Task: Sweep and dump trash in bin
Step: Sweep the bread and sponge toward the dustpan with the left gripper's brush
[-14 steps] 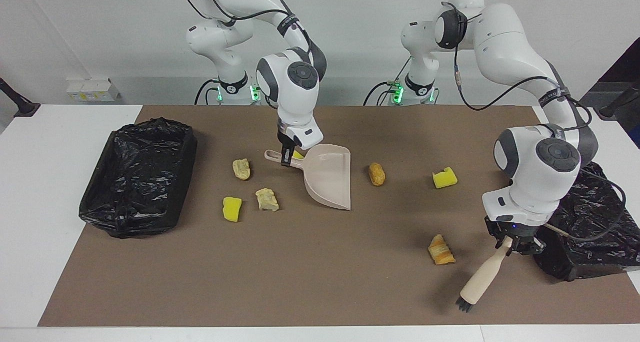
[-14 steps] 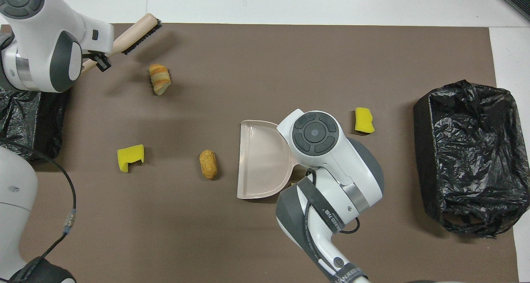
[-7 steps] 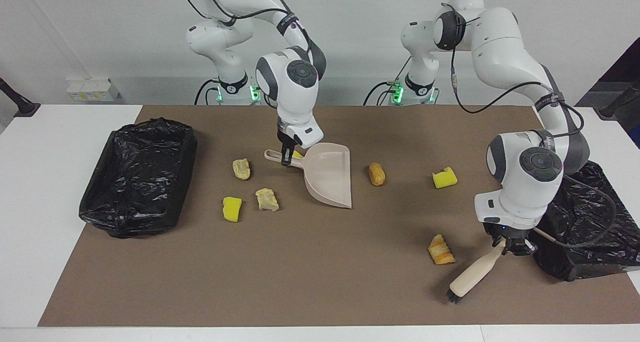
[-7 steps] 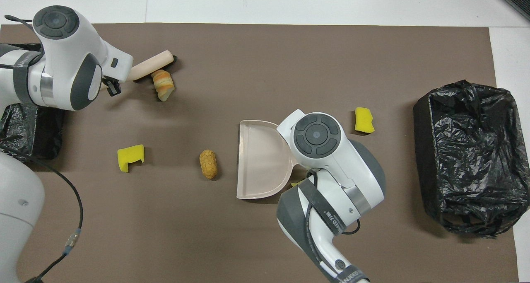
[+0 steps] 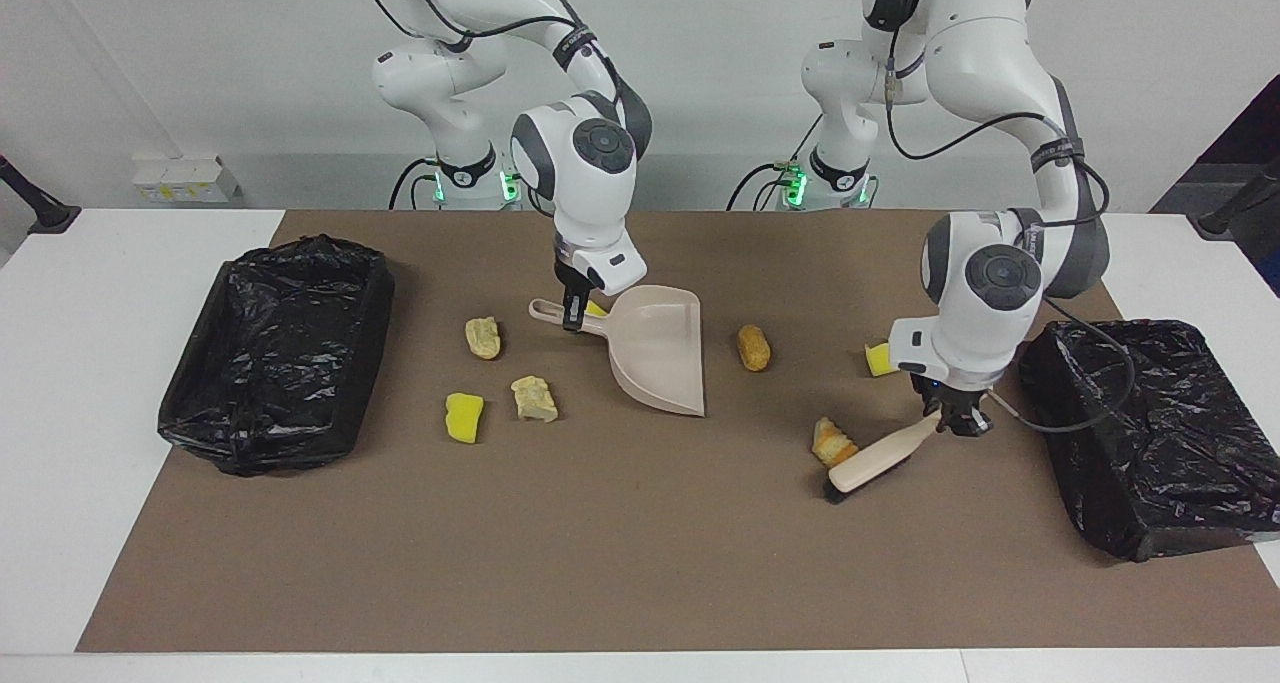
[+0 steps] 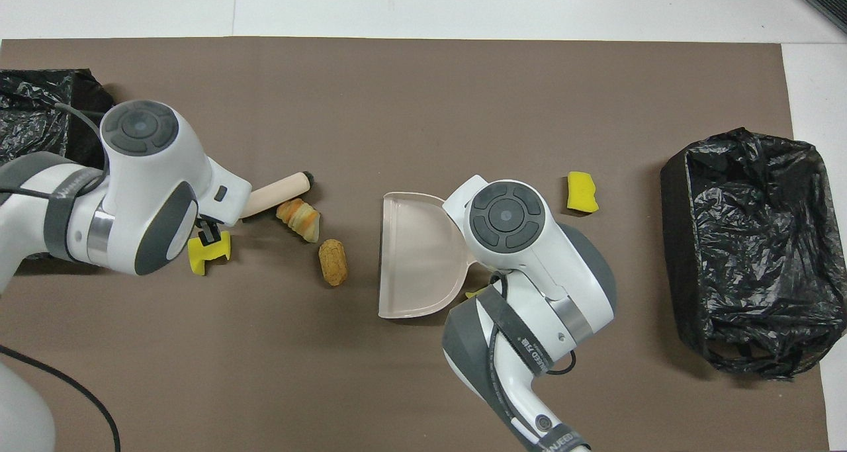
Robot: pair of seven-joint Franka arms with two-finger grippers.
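On the worktop (image 5: 620, 563) the biggest change is the left arm's sweep: its left tool (image 5: 962, 425), clamped shut on the brush (image 5: 880, 460), has dragged the bristle end in from the worktop's outer edge toward the dustpan (image 5: 660, 358). The striped bread piece (image 5: 831, 443) has been pushed along with it and now lies touching the brush head, near the oval bread piece (image 5: 753, 347) and closer to the pan's open mouth. That looks like the first chunk on its way; nothing is in the pan yet.

The right tool (image 5: 573, 315) stays closed on the dustpan's handle, pan unmoved. A yellow sponge (image 5: 880, 359) sits partly hidden under the left arm. Three more chunks (image 5: 505, 375) lie between the pan and the black-lined bin (image 5: 280, 353), untouched. A second bin (image 5: 1150, 433) stands at the left arm's end.

Printed white lettering shows on the arms' black bands, too small to read.
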